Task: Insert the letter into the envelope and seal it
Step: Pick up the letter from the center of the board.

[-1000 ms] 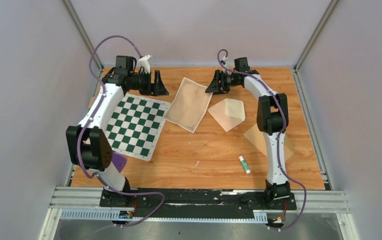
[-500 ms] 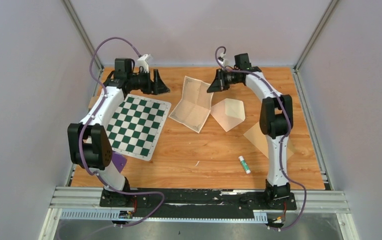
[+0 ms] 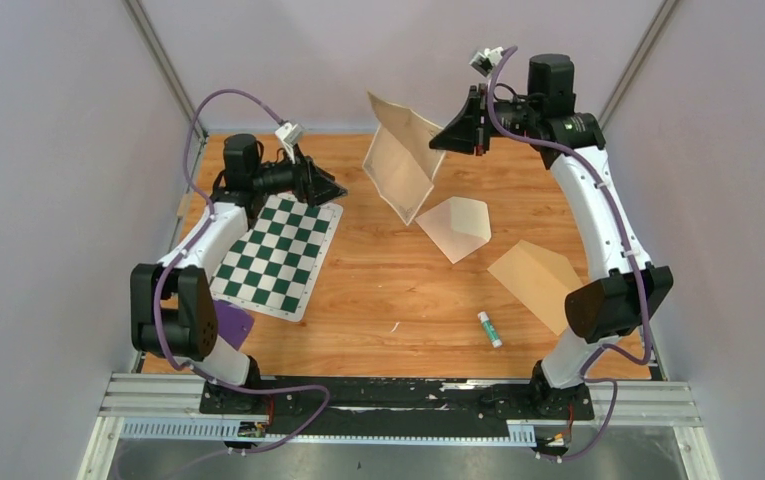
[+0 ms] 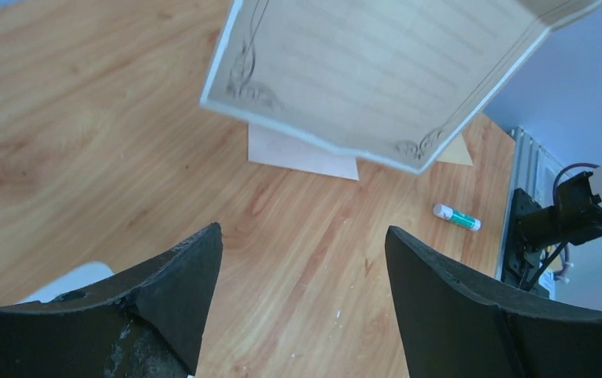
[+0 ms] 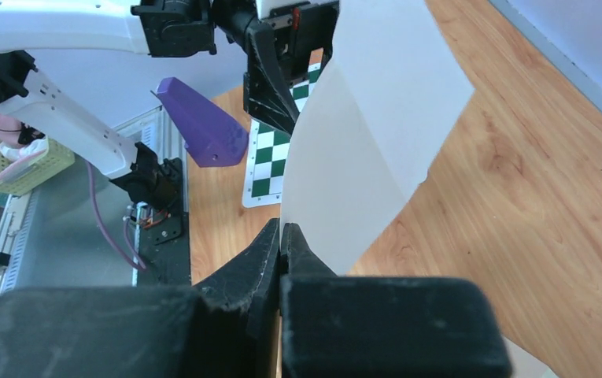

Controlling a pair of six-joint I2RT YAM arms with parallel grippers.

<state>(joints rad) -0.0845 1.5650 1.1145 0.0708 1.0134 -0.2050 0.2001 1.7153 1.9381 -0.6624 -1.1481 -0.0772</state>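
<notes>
The letter point(image 3: 398, 165) is a cream sheet with a dark ornate border. It hangs in the air over the far middle of the table, bent along its creases, with my right gripper point(image 3: 442, 139) shut on its right edge. The right wrist view shows the jaws point(image 5: 282, 230) pinched on the plain back of the letter point(image 5: 376, 118). The envelope point(image 3: 455, 226), pale pink with its flap open, lies flat just below the sheet. My left gripper point(image 3: 330, 186) stands open and empty over the chessboard's far corner, facing the letter point(image 4: 376, 71); the table shows between its fingers point(image 4: 301, 236).
A green-and-white chessboard mat point(image 3: 273, 250) lies at the left. A plain tan rectangle point(image 3: 538, 280) lies at the right beside the right arm. A glue stick point(image 3: 489, 329) rests near the front middle. A purple piece point(image 3: 236, 325) sits by the left arm's base.
The right gripper shut on the letter's far right edge and lifted it off the table, the arm rising high. The left gripper shifted slightly right over the board's corner.
</notes>
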